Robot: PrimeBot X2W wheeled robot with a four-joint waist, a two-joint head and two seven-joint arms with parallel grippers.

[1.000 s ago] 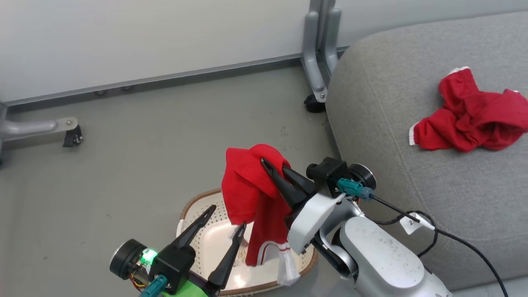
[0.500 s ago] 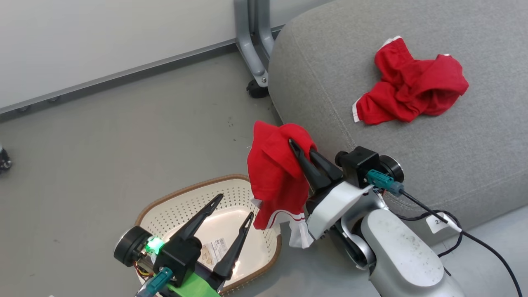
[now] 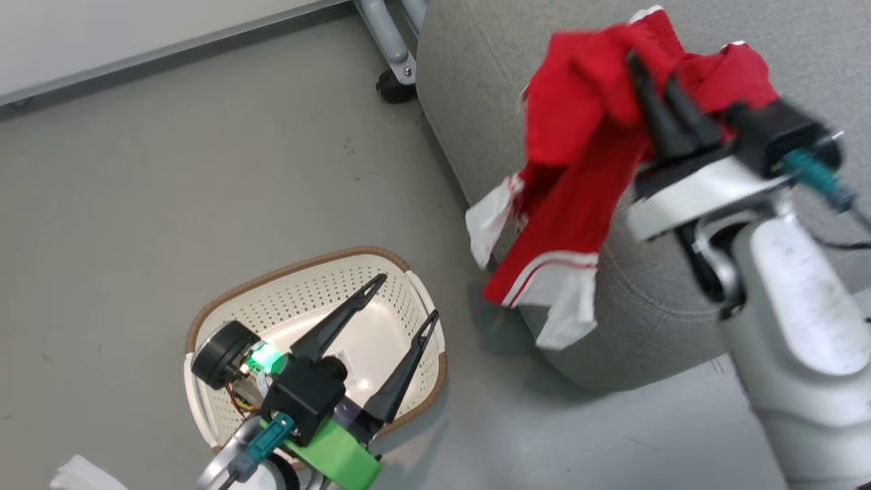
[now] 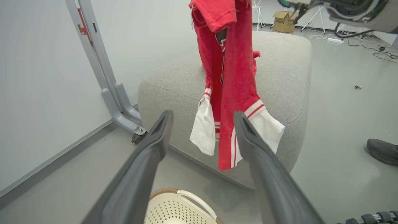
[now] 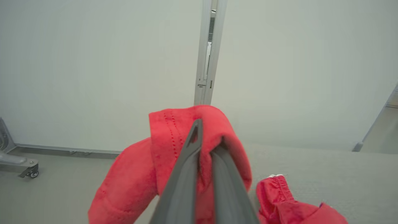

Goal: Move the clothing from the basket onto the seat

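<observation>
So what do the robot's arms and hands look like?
Each has two long, pointy dark fingers. The left gripper has a bright green bracket, a glowing green light and a teal plug. The right gripper sits on a pale grey arm, with a teal plug too.

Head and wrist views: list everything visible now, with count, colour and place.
held clothing: one, red with white trim, hanging over seat edge
loose clothing: one, red, lying on the seat
basket: one, cream with brown rim, on the floor
seat: one, light grey, beside basket
wheeled frame feet: two, grey, along the wall
cardboard box: one, brown, far floor
shoe: one, dark, floor beyond seat
left end effector: one, dark, open above basket
right end effector: one, dark, shut on held clothing
</observation>
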